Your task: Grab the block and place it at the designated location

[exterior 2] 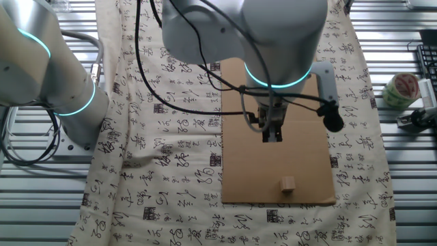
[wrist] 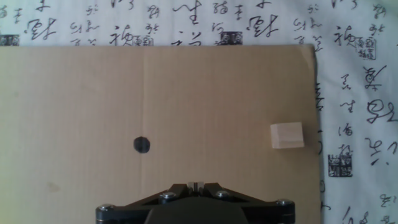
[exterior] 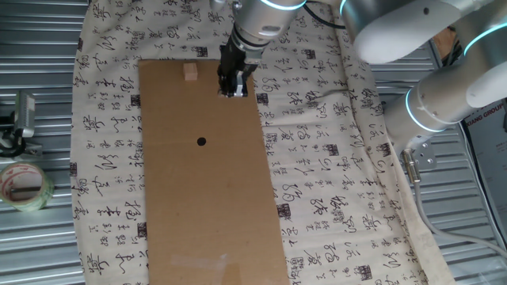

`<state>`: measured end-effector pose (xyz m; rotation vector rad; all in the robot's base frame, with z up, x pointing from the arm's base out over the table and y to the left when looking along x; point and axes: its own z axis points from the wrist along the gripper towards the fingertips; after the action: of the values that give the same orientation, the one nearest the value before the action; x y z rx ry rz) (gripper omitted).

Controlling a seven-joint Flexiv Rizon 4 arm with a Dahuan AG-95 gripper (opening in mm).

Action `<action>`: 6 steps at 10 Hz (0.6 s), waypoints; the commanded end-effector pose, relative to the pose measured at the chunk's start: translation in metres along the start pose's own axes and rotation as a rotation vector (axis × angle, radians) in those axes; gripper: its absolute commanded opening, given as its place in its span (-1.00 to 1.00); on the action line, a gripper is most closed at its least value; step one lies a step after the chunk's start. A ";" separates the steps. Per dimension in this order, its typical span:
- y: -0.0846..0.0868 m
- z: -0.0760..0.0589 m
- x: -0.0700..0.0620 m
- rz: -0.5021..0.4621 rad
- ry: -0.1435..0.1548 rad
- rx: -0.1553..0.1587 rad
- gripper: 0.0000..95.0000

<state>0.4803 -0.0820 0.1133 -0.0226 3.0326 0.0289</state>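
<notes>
Block [exterior: 190,73] sits loose near the middle of the cardboard sheet's top edge in one fixed view; lower centre of the sheet in the other fixed view, right edge in the hand view. Black dot [exterior: 201,142], the designated location, is mid-sheet, well apart from the block. Gripper [exterior: 232,89] hangs just right of the block, holding nothing; fingers look pinched together in the hand view.

Step in hand looks like the approach to grasp. To do it well: spread the fingers first, shift sideways until centred over the cube, square the fingers to its flat faces, then descend straight.

Cloth [exterior: 333,174] carries black calligraphy characters and seal stamps, not legible. Tape roll [exterior: 24,186] at left edge, no readable label.
</notes>
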 end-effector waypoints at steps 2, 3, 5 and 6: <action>-0.006 -0.001 0.001 -0.018 0.002 -0.008 -1.00; -0.007 -0.002 0.001 -0.020 0.003 -0.008 -1.00; -0.007 -0.002 0.001 -0.020 0.004 -0.009 -1.00; -0.008 -0.003 0.001 -0.021 0.003 -0.008 -1.00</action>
<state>0.4785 -0.0903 0.1164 -0.0610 3.0356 0.0385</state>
